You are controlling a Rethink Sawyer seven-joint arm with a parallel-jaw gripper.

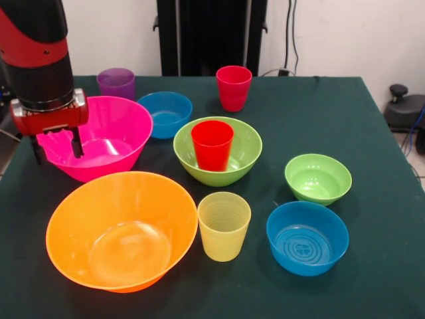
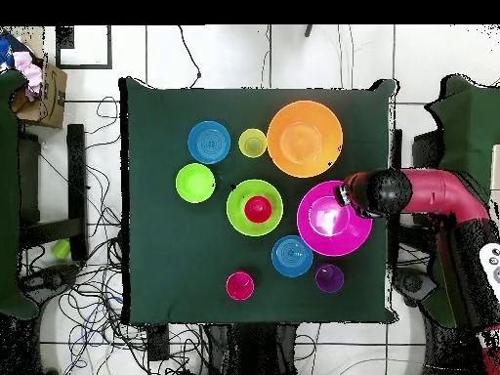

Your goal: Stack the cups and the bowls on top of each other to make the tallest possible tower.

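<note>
My gripper (image 1: pixel 56 146) hangs open at the left rim of the hot pink bowl (image 1: pixel 116 133), one finger inside the bowl and the other outside it. From overhead, the gripper (image 2: pixel 344 197) sits at the hot pink bowl's (image 2: pixel 327 234) edge. A bright red cup (image 1: pixel 212 144) stands upright inside the medium lime green bowl (image 1: pixel 246 149) at the table's middle. Standing apart are the orange bowl (image 1: pixel 121 229), yellow cup (image 1: pixel 224 224), two blue bowls (image 1: pixel 307 237) (image 1: pixel 165 113), small green bowl (image 1: pixel 318 178), purple cup (image 1: pixel 116 83) and pinkish-red cup (image 1: pixel 234 86).
The dark green table (image 1: pixel 372 133) ends just left of the hot pink bowl. A black device (image 1: pixel 405 109) sits off the right edge. Overhead, a cardboard box (image 2: pixel 44 93) and cables lie on the floor beside the table.
</note>
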